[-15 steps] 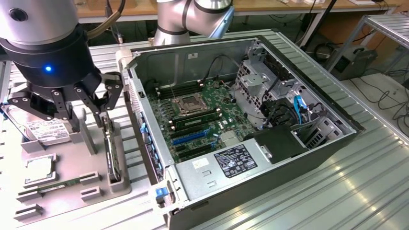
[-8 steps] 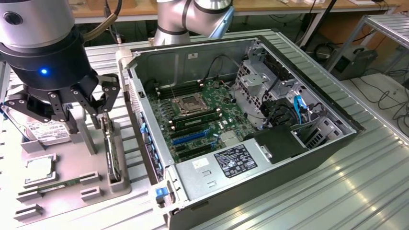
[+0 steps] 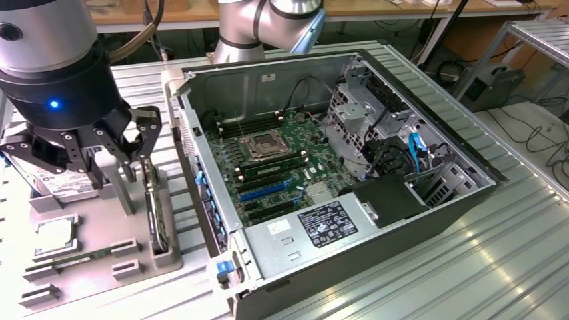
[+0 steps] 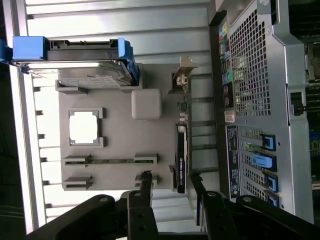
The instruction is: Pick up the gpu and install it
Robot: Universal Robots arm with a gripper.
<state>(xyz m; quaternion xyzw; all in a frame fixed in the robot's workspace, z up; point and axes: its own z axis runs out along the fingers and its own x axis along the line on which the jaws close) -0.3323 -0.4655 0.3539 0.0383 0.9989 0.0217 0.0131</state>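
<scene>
Ribbed, silver-grey metal forms the work table (image 3: 498,267), which fills the exterior view from edge to edge.

The open black-and-grey steel computer case (image 3: 400,247) lies on its side across the centre and right of the frame. Its green motherboard (image 3: 276,167) faces up, with blue expansion slots (image 3: 262,193) in the lower part of the board.

The grey cylindrical robot arm (image 3: 44,33) fills the upper left of the frame.

The flat grey plastic parts tray (image 3: 98,273) (image 4: 120,130) sits on the table at lower left, just beside the case's rear panel.

The black multi-link gripper (image 3: 120,160) (image 4: 170,182) hangs over the tray. Its fingers are partly open with nothing between them. In the wrist view the fingertips stand one on each side of the card's line, near one end of it, and no contact shows.

The silver boxy hard drive with a white label (image 3: 53,187) (image 4: 90,75) rests in the tray at the frame's left edge, carried in a blue bracket.

The gpu (image 3: 158,213) (image 4: 181,160), a thin rectangular card with a black face, stands on edge in a slot along the side of the tray nearest the case. It is not installed.

The square silver processor chip (image 3: 55,237) (image 4: 84,126) lies flat in its tray pocket.

The narrow green memory stick (image 3: 76,261) (image 4: 112,161) lies in holders near the processor chip.
</scene>
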